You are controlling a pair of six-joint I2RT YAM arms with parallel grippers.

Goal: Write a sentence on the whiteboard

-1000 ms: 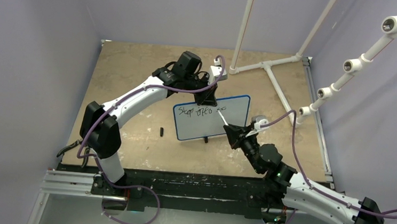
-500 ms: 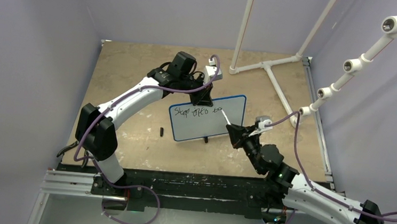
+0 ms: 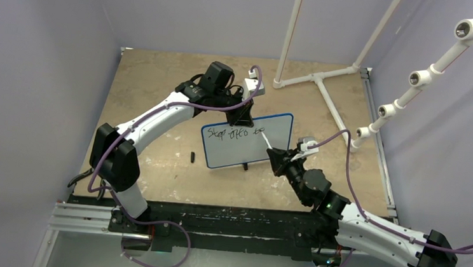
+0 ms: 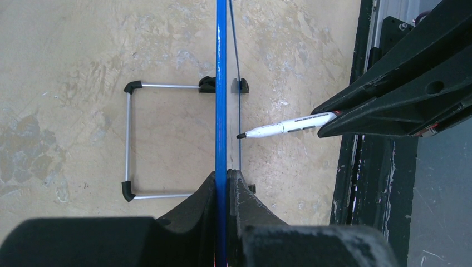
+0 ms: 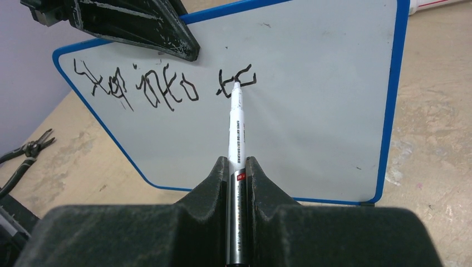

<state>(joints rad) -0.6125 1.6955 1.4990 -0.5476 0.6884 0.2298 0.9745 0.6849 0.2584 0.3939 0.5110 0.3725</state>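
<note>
The left gripper pinches the top edge of the whiteboard; the right gripper clamps a marker, tip seemingly touching the sentence.

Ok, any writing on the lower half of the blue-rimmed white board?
No, the black handwritten sentence sits in one line near the top of the whiteboard; below is blank.

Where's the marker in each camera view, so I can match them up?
Top external: the marker is just right of centre, tip on the whiteboard.
Left wrist: marker centre-right, tip pointing left at the edge-on whiteboard.
Right wrist: marker centre, running up to the sentence.
Shared landmark: the whiteboard's blue rim.
</note>
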